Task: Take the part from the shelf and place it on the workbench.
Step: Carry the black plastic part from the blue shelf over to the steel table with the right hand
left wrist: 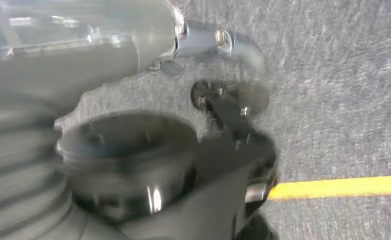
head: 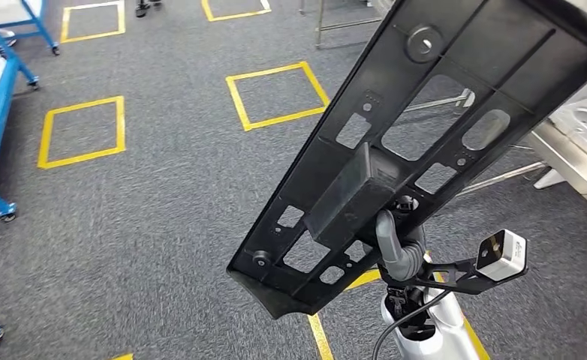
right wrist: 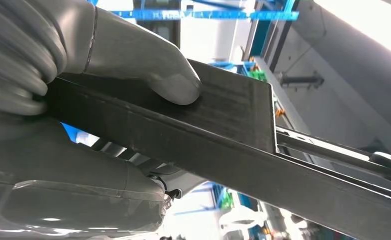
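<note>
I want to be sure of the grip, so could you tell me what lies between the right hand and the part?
Nothing: in the right wrist view the thumb presses straight onto the part.

Right arm (head: 425, 330) is showing a silver forearm shell with a black cable looping up beside it. Right hand (head: 397, 244) is showing grey ribbed fingers; in the right wrist view its thick grey thumb (right wrist: 148, 62) is appearing smooth and matte. A black bracket is carrying a small silver-and-black wrist camera (head: 502, 255).

matt black plastic part (head: 425, 127), rough grey carpet floor (head: 163, 195)
</note>
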